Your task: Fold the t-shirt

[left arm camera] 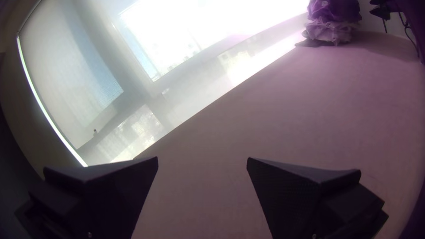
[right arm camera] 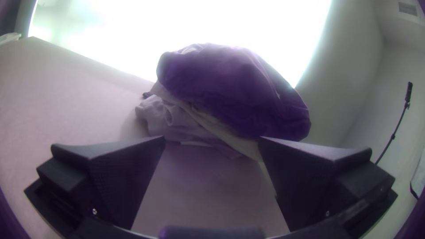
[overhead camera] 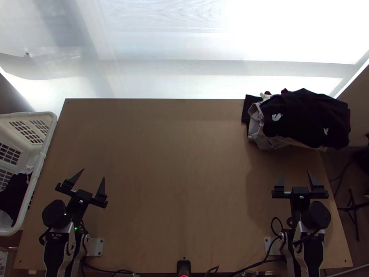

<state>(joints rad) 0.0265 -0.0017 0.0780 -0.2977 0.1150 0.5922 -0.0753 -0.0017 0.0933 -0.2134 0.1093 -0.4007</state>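
In the top view, a bunched pile of clothes (overhead camera: 304, 117), dark on top with light cloth beneath, lies at the table's far right corner; which piece is the t-shirt I cannot tell. My left gripper (overhead camera: 93, 177) stands open over the table's near left part, nothing between its fingers. Over the near right part my right gripper (overhead camera: 296, 177) is open too, on the near side of the pile and apart from it. The left wrist view has the left gripper (left arm camera: 202, 160) spread wide, the pile (left arm camera: 333, 20) far off. In the right wrist view, beyond the open right gripper (right arm camera: 211, 138), rises the pile (right arm camera: 234, 88).
A white basket (overhead camera: 44, 152) with dark and light cloth inside stands along the table's left edge. Bare wood (overhead camera: 180, 161) stretches between the arms. Cables (overhead camera: 249, 267) run along the near edge, and a bright window lies behind the far edge.
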